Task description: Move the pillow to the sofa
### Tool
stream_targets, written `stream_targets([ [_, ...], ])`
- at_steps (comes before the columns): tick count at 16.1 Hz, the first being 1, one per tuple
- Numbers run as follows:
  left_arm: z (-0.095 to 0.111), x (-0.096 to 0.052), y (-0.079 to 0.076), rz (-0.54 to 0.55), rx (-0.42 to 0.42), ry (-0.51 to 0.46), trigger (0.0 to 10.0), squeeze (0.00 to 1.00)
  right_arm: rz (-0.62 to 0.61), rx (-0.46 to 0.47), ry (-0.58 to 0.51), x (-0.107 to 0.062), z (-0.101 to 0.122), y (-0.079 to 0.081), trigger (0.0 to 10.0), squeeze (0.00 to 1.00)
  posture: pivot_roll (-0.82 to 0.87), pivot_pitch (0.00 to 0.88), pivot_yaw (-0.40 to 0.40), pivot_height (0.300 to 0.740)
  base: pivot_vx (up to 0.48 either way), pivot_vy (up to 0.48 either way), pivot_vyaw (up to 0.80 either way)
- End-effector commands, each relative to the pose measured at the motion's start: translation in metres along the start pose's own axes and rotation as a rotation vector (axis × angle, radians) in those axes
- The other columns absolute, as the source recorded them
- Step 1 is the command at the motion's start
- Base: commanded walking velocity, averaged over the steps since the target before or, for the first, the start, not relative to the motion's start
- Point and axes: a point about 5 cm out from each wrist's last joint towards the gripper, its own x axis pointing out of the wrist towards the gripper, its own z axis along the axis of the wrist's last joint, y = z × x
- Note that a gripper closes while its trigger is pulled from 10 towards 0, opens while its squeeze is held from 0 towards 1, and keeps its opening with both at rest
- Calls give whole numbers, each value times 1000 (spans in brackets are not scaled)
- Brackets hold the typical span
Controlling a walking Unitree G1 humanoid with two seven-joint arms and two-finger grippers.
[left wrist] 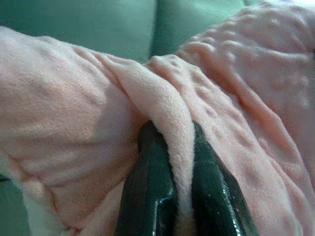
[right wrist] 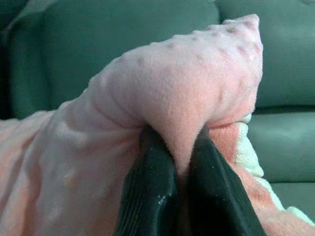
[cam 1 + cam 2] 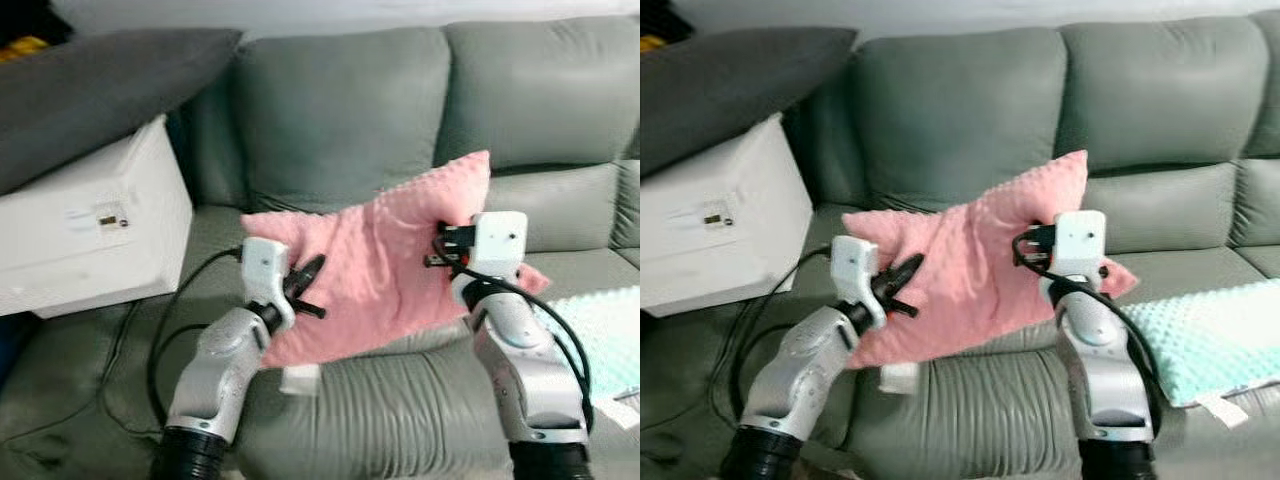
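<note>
A pink dimpled pillow (image 3: 380, 265) hangs in the air in front of the grey sofa (image 3: 360, 120), above its seat edge. My left gripper (image 3: 312, 290) is shut on the pillow's left side, a fold of pink fabric pinched between its black fingers (image 1: 152, 187). My right gripper (image 3: 445, 250) is shut on the pillow's right side, with a bulge of plush squeezed between its fingers (image 2: 152, 191). The pillow (image 3: 970, 270) tilts, its upper right corner highest, and a white tag hangs under its lower left corner.
A white box (image 3: 95, 230) stands at the left with a dark grey cushion (image 3: 100, 85) on top. A mint-green dimpled pillow (image 3: 1205, 335) lies on the seat at the right. Black cables run from both wrists over the seat.
</note>
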Motion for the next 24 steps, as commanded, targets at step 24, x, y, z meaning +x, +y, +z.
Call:
stream_targets([
  [24, 0, -8, 2, 23, 103, 38, 10000, 0, 91, 23, 24, 7, -8, 21, 10000, 0, 41, 0, 31, 740, 0, 0, 0],
])
